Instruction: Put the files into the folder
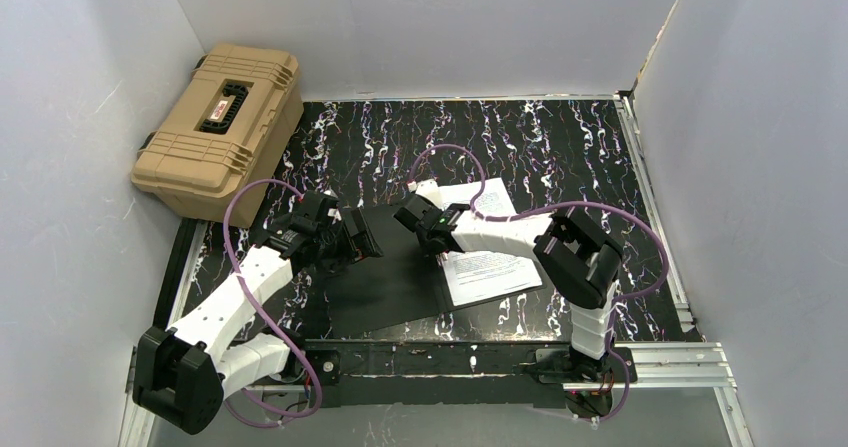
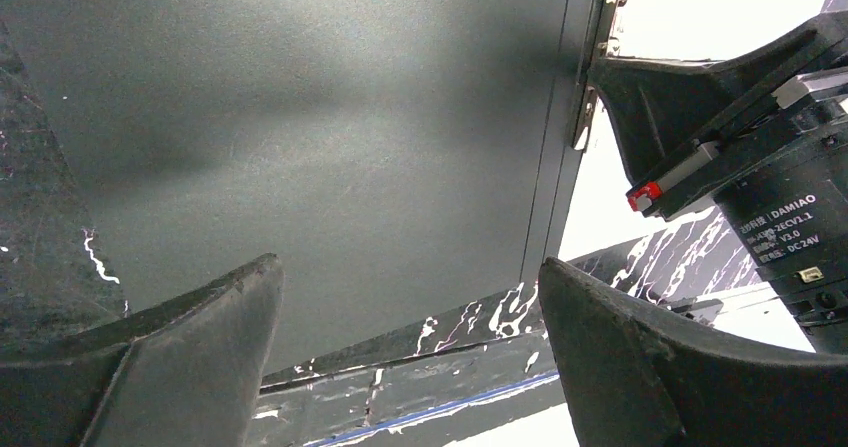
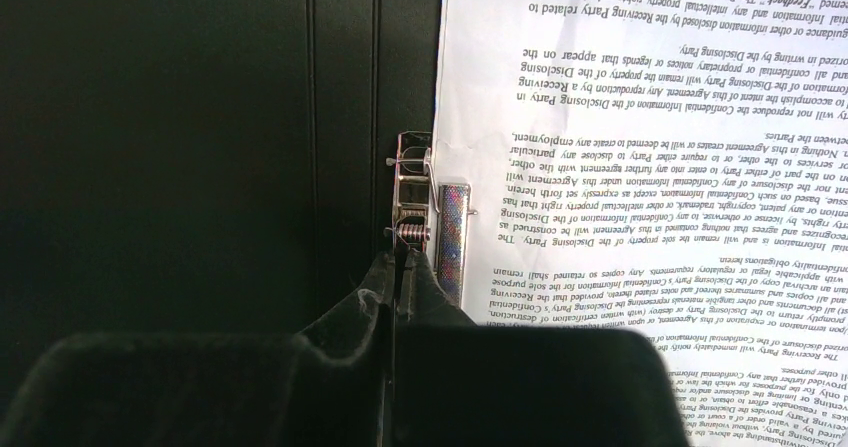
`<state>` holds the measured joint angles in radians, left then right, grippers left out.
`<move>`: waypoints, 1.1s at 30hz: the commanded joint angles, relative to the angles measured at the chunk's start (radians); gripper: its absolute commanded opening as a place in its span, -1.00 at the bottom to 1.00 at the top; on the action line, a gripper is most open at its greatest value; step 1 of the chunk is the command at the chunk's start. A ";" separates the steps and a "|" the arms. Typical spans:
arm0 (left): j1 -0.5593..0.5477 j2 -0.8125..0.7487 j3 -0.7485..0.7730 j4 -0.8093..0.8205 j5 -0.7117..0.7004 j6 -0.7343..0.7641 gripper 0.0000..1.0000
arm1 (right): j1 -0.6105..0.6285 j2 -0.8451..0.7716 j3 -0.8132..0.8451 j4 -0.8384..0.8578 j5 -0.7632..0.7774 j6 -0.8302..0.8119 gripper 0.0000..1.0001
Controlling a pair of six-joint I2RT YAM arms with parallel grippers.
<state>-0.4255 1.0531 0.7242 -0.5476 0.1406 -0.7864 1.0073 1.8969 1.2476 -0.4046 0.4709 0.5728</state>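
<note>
Files [image 3: 640, 147] on open folder [image 1: 390, 287], right half.
Your right gripper [image 3: 400, 267], jaws closed, touches the clip [image 3: 412, 202], probably to fix them; left gripper [image 2: 410, 267], wide open and empty, hovers over the left half.

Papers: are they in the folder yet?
Yes. The files lie inside the open folder. The right pincer, shut, is at the metal clip beside them. The left pincer hangs open over its other half. To do: closing the folder.
</note>
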 commanded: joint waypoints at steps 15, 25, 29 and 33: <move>0.004 -0.030 0.024 -0.048 -0.087 0.000 0.96 | -0.088 -0.209 -0.132 0.085 -0.121 -0.018 -0.97; 0.045 -0.058 0.015 -0.041 -0.127 -0.025 0.96 | -0.167 -0.366 -0.168 0.061 -0.198 -0.074 -0.97; 0.066 -0.077 0.018 -0.049 -0.127 -0.024 0.96 | -0.209 -0.417 -0.164 0.032 -0.225 -0.097 -0.97; 0.093 -0.095 0.017 -0.055 -0.127 -0.018 0.96 | -0.256 -0.458 -0.157 0.006 -0.271 -0.119 -0.97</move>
<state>-0.3576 0.9894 0.7395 -0.5774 0.0368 -0.8078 0.7914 1.5089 1.0813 -0.3935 0.2497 0.4892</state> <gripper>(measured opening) 0.981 0.042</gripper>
